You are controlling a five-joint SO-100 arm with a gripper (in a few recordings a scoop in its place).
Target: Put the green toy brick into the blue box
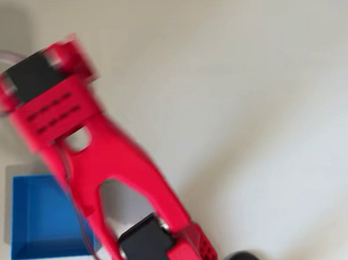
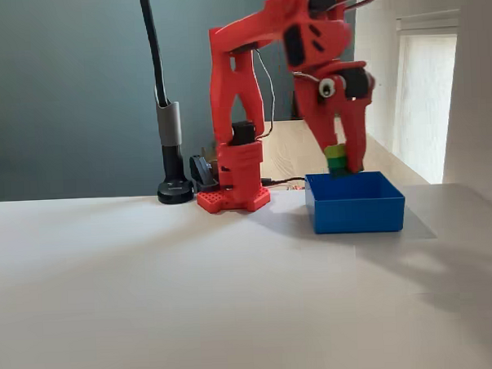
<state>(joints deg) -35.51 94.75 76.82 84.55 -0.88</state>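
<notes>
Green toy brick: pinched between the red gripper's fingers, lime layer on top, hanging in the air, not yet over the blue box.
Gripper: closed on the brick, pointing down at a slight tilt in the fixed view.
Blue box: sitting on the white table, open side up, near the arm's base; in the overhead view its blue floor peeks out from under the arm.
Risk, bounce: from here I'd guess a release this high could let the brick hop off the floor and over the thin wall.
Risk, edge: the brick is still outside the box, so it might clip the rim.
Risk, box shift: a lower descent could nudge the light box aside.
</notes>
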